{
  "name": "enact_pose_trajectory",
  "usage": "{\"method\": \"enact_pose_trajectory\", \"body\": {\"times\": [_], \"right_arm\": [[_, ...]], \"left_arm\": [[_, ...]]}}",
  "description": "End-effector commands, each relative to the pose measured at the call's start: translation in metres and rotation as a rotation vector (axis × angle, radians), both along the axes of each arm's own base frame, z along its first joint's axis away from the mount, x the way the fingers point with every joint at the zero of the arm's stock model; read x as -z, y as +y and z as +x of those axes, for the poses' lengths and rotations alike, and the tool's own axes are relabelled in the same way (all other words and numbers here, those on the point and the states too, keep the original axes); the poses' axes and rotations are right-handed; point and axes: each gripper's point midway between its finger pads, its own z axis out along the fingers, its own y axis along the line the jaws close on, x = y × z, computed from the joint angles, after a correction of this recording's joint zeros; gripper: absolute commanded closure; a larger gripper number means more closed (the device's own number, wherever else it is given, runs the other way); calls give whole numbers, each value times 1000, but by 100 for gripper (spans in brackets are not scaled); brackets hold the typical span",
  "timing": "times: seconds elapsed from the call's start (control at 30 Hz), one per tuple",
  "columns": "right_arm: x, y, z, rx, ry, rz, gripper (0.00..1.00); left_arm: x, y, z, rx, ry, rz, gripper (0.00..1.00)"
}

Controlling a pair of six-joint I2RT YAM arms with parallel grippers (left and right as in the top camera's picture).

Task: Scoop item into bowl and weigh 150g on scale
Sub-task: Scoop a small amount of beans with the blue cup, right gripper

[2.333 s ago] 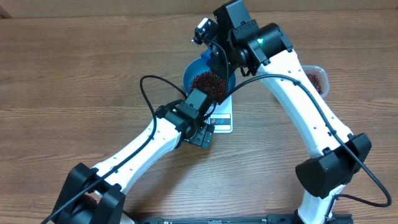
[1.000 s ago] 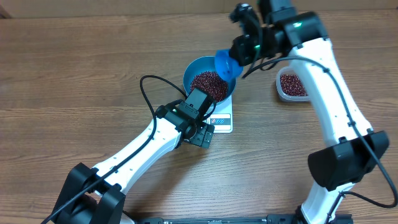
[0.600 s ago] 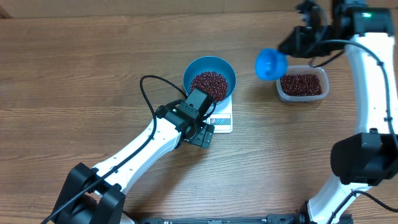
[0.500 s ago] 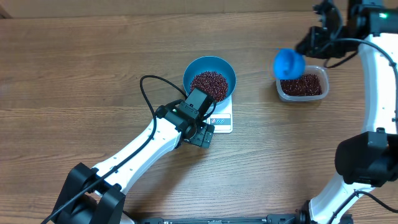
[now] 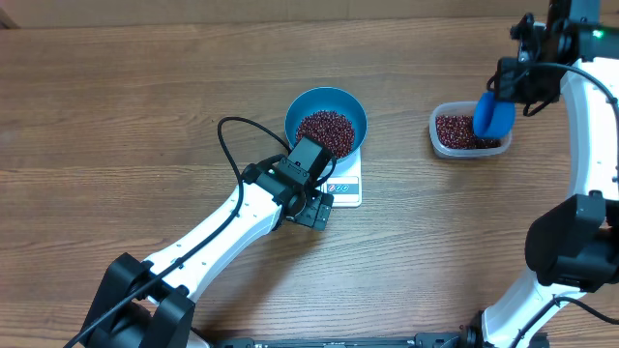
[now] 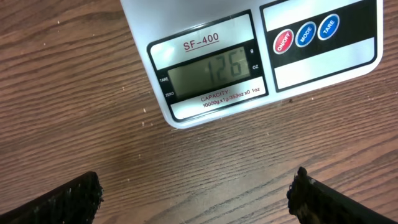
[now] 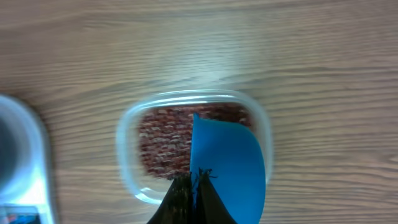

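The bright blue bowl (image 5: 326,102) stands on the white scale (image 5: 345,187) and holds a heap of dark red-brown beans (image 5: 325,129). My left gripper (image 5: 314,208) hovers open just in front of the scale, with nothing between its fingers. In the left wrist view the scale (image 6: 323,62) fills the top and its display (image 6: 211,71) reads 126; the left gripper (image 6: 196,198) shows only its two black fingertips (image 6: 68,199) far apart. My right gripper (image 7: 194,186) is shut on a small blue scoop (image 7: 230,168), which hangs tilted over the clear tub (image 5: 468,147) of beans (image 7: 165,140).
A black cable (image 5: 232,145) loops from the left arm over the table left of the bowl. The tub's rim (image 7: 127,162) sits close under the scoop. Wooden tabletop (image 5: 116,106) surrounds everything.
My right arm has swung the blue scoop from above the bowl rightward to over the clear tub. The left arm, the bowl and the scale have stayed put.
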Motion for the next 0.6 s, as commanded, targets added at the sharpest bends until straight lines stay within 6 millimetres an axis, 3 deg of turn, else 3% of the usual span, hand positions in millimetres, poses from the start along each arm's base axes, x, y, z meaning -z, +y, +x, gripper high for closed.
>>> {"method": "enact_pose_trajectory", "body": {"times": [0.0,0.3,0.57], "right_arm": [[18,-19,-5,39,29,-110,96],[56,-3,4,4,11,-87,96],[67,50,10,-110,-11,0,96]], "left_arm": [[3,7,1,4,-1,21,0],[3,7,1,4,0,21,0],[3,7,1,4,0,21,1]]}}
